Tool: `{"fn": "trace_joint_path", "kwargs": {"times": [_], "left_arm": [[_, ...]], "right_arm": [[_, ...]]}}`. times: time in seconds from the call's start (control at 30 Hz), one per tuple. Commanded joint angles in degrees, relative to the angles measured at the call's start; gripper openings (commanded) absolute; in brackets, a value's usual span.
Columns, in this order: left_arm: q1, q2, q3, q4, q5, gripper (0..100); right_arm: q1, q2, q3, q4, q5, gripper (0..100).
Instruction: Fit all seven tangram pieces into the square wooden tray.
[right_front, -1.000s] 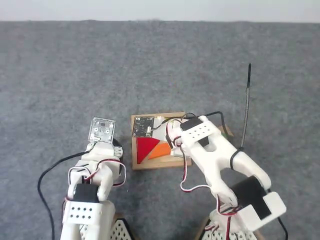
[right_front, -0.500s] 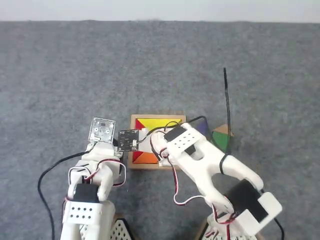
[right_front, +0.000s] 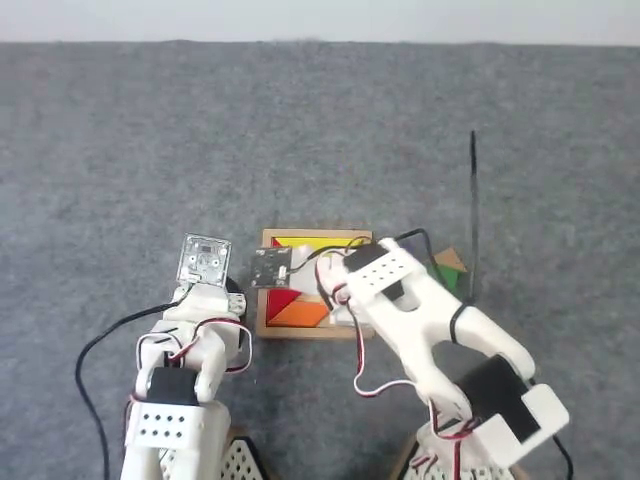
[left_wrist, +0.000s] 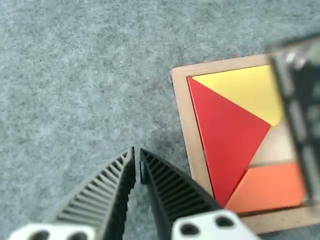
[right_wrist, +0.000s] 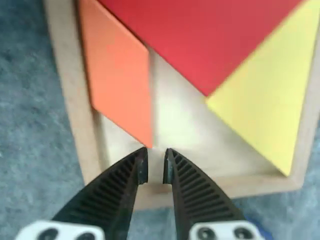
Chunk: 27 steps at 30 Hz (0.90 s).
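The square wooden tray (right_front: 310, 333) lies in the middle of the grey mat. In it are a red triangle (right_front: 283, 303), a yellow triangle (right_front: 310, 243) and an orange piece (right_front: 303, 314). My right gripper (right_wrist: 155, 162) is shut and holds nothing. It hangs over the bare tray floor (right_wrist: 180, 120), by a corner of the orange piece (right_wrist: 117, 80), near the red triangle (right_wrist: 200, 35) and yellow triangle (right_wrist: 265, 95). My left gripper (left_wrist: 136, 152) is shut over the mat, just beside the tray rim (left_wrist: 182, 125). Green and brown pieces (right_front: 447, 268) lie outside the tray on the mat.
A thin black cable (right_front: 473, 210) rises from the right arm, whose body (right_front: 420, 310) covers part of the tray. The left arm's wrist camera (right_front: 205, 260) sits beside the tray. Open grey mat stretches beyond the tray to a pale wall edge (right_front: 320, 20).
The right arm swung left across the tray, then came partly back to the right. Its black cable swayed with it. The left arm stayed still.
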<state>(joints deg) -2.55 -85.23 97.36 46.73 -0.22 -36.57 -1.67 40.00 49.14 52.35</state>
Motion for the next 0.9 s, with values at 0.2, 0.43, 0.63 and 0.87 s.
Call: {"fn": "trace_joint_path", "kwargs": {"times": [0.2, 0.43, 0.63, 0.87], "left_arm": [[-0.2, -0.8, -0.6, 0.0, 0.2, 1], [-0.2, -0.8, -0.6, 0.0, 0.2, 1], [-0.2, -0.8, -0.6, 0.0, 0.2, 1], [-0.2, -0.8, -0.6, 0.0, 0.2, 1]], "right_arm": [[7.3, -15.1, -0.5, 7.3, -1.5, 6.5], [19.6, -21.1, -0.2, 7.6, -15.0, 6.6], [24.6, -16.1, -0.3, 8.2, -28.4, 6.6], [25.5, -10.8, -0.6, 3.6, -46.7, 6.2]]}}
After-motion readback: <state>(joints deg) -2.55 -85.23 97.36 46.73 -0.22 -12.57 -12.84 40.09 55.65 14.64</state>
